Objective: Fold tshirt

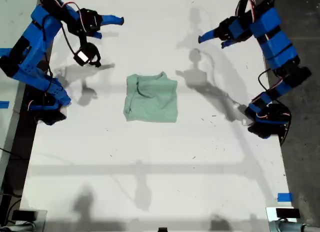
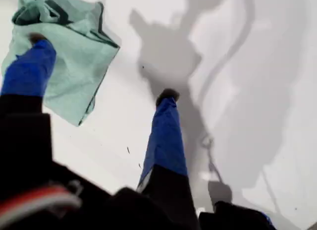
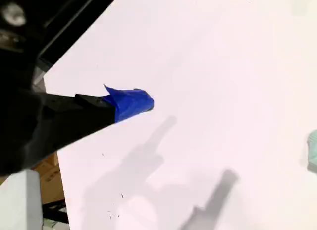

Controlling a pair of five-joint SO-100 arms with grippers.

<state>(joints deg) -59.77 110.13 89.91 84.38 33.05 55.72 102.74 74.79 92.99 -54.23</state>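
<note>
Nearest us, the white table (image 1: 150,182) lies bare up to its front edge, giving wide room to move. At the table's middle rests the tshirt (image 1: 151,99), already folded into a small, rough square with a rumpled far edge. We judge the folding nearly done, with perhaps only tidying left. Farther back, both blue arms hang clear of it. My first gripper (image 2: 101,67) is spread wide and holds nothing. My second gripper (image 3: 131,103) is spread too, though only one finger shows in its own view.
</note>
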